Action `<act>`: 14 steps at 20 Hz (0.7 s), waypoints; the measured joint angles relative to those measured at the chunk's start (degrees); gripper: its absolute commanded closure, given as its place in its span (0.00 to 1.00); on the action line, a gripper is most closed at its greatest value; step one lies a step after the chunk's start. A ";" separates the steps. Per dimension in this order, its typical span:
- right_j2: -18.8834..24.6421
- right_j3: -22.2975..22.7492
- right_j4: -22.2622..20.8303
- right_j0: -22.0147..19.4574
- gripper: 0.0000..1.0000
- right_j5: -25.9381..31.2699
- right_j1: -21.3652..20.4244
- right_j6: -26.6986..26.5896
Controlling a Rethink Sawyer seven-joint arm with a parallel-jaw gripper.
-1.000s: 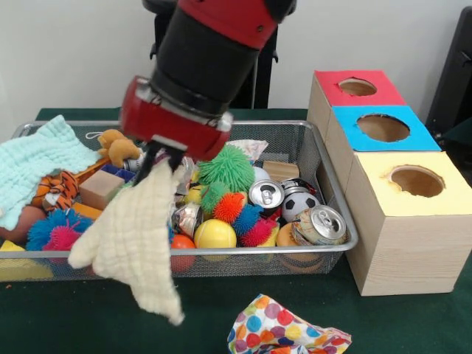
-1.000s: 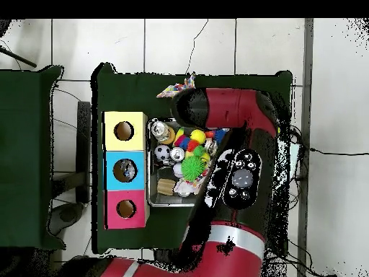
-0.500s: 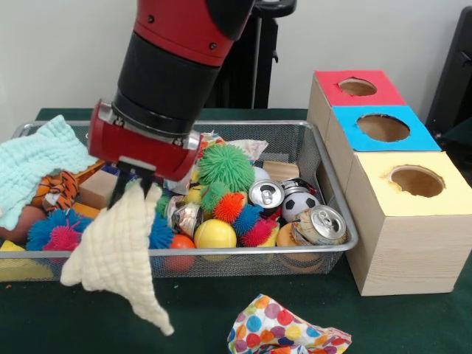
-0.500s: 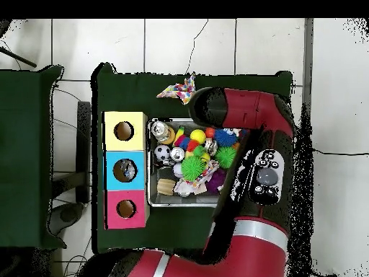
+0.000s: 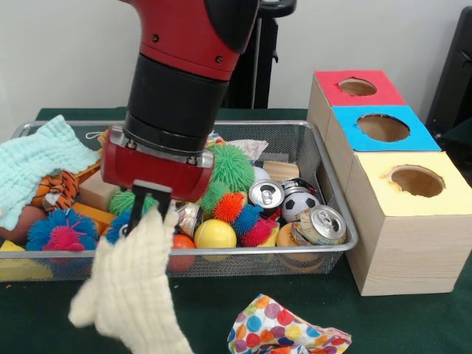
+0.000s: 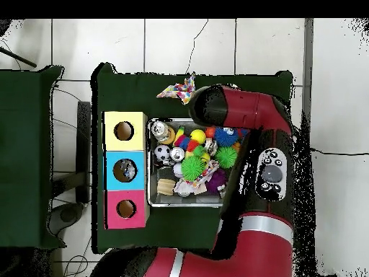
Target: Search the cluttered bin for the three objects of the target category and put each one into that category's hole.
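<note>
Just now the hand [image 5: 147,214] is clenching a cream cloth [image 5: 133,291], which is hanging down in front of the near rim of the wire basket [image 5: 324,173], over the green counter [image 5: 383,324]. A polka-dot cloth [image 5: 284,328] is lying on the counter to its right. Three boxes with red [image 5: 358,87], blue [image 5: 383,127] and yellow [image 5: 417,181] holes are sitting right of the basket.
</note>
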 measured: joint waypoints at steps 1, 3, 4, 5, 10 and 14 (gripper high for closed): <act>0.07 0.14 0.00 0.01 0.00 -0.11 -0.03 0.00; 0.18 0.41 0.00 0.03 0.00 -0.34 -0.10 0.00; 0.23 0.66 0.00 0.04 0.00 -0.58 -0.15 0.00; 0.28 1.01 0.00 0.02 0.00 -0.96 -0.21 0.00; 0.59 2.47 -0.01 -0.07 0.00 -2.58 -0.37 0.00; 1.54 2.86 -0.01 -0.52 0.00 -3.47 -0.40 0.00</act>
